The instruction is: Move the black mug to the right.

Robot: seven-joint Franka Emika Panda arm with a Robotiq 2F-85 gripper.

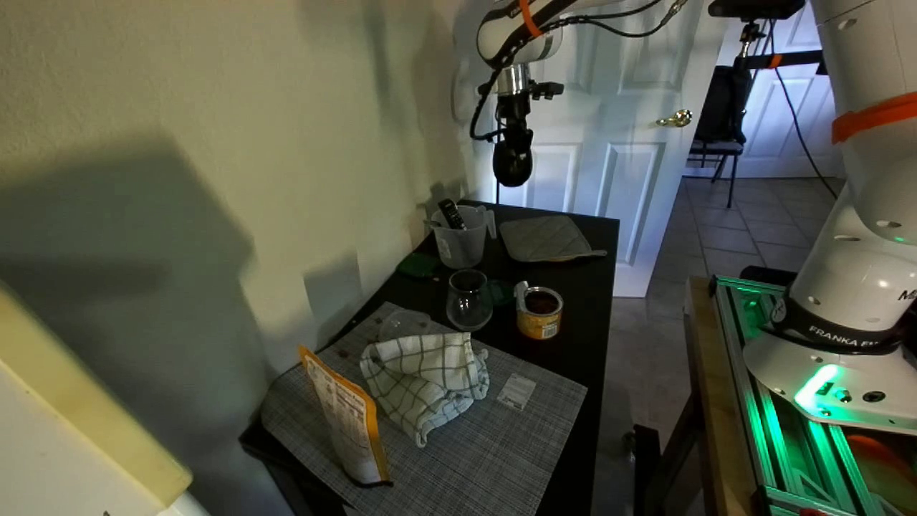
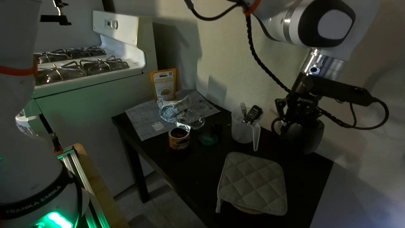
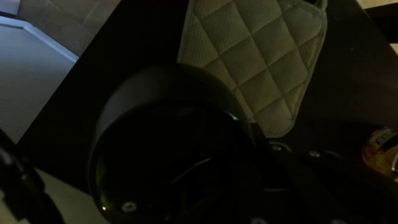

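The black mug (image 1: pixel 513 165) hangs from my gripper (image 1: pixel 514 136) in the air near the wall, above the table's far end in an exterior view. In an exterior view the black mug (image 2: pixel 306 139) is tilted and held below my gripper (image 2: pixel 291 122), beside the clear pitcher. In the wrist view the mug (image 3: pixel 168 82) fills the lower middle with its opening toward the camera. My gripper (image 3: pixel 242 140) is shut on its rim and wall; one finger shows outside the wall, the other is lost in the dark.
On the dark table (image 2: pixel 190 171) lie a quilted pot holder (image 2: pixel 256 183), a clear pitcher (image 2: pixel 242 129) with a fork and black handset, an opened can (image 2: pixel 179 139), a stemless-looking glass (image 1: pixel 469 301), a checked cloth (image 1: pixel 430 373) and a standing pouch (image 1: pixel 347 416). The wall borders one side.
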